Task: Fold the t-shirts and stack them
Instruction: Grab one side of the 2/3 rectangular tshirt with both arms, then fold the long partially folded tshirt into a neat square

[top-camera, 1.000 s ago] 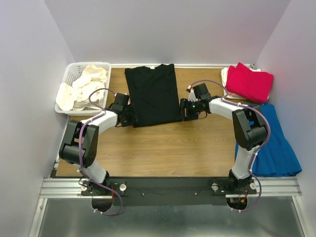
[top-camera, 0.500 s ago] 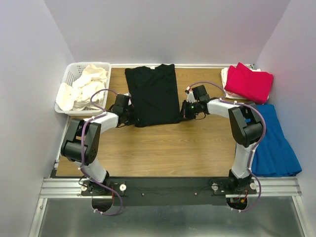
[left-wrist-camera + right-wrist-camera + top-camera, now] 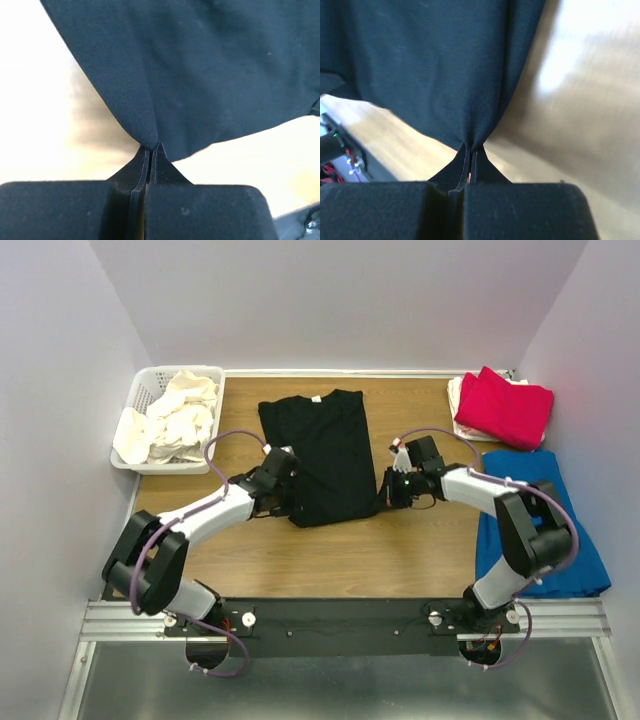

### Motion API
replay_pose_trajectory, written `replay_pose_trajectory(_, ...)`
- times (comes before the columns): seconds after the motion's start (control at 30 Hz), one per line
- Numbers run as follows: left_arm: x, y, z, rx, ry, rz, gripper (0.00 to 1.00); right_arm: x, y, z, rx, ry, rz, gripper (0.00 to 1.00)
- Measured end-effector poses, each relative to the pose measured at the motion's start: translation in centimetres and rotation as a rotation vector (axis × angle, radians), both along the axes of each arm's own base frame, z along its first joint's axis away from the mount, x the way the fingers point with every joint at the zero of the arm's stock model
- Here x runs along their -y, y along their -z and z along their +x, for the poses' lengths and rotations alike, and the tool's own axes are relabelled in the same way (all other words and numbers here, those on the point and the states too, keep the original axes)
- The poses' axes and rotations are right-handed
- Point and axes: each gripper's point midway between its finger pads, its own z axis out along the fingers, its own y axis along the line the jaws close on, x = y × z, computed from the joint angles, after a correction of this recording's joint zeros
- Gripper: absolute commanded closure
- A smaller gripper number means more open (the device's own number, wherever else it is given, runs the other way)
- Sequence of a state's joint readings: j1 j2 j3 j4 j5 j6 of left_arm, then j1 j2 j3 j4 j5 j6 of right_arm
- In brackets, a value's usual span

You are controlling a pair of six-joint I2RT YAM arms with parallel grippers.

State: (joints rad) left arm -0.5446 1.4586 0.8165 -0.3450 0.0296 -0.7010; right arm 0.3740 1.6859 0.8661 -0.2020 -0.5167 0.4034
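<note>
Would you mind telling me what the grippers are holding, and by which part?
Both hold the black t-shirt: the left gripper pinches its near left corner, the right gripper its near right corner.

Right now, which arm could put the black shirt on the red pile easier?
Probably the right arm: its jaws pinch the black shirt on the side nearer the red pile. The left arm holds the farther corner.

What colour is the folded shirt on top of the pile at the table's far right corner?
The shirt is crimson red; top external view shows it best.
</note>
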Motion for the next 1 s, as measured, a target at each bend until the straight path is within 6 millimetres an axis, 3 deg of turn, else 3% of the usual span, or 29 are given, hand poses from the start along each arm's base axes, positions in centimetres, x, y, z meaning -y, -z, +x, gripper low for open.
replay_pose_trajectory(0.17,0.8,-0.2,-3.9,-0.054,-0.035,0.045,1.00,0.9,-2.2,-3.1,0.035,0.013,0.030,0.99)
replay_pose_trajectory(0.33,-0.4,1.6,-8.2,-0.145,-0.094,0.101,1.00,1.4,-3.2,-6.2,0.040,0.025,0.054,0.99)
replay_pose_trajectory(0.43,-0.7,1.5,-10.1,-0.170,-0.119,0.105,1.00,1.7,-3.6,-7.8,0.029,0.028,0.061,0.99)
replay_pose_trajectory(0.73,-0.5,-3.5,-11.9,-0.116,-0.181,-0.004,1.00,2.1,-7.7,-10.4,0.088,0.027,0.113,0.99)
replay_pose_trajectory(1.0,-0.9,-8.0,-12.2,-0.074,-0.230,-0.072,1.00,2.2,-12.2,-11.0,0.148,0.020,0.152,0.99)
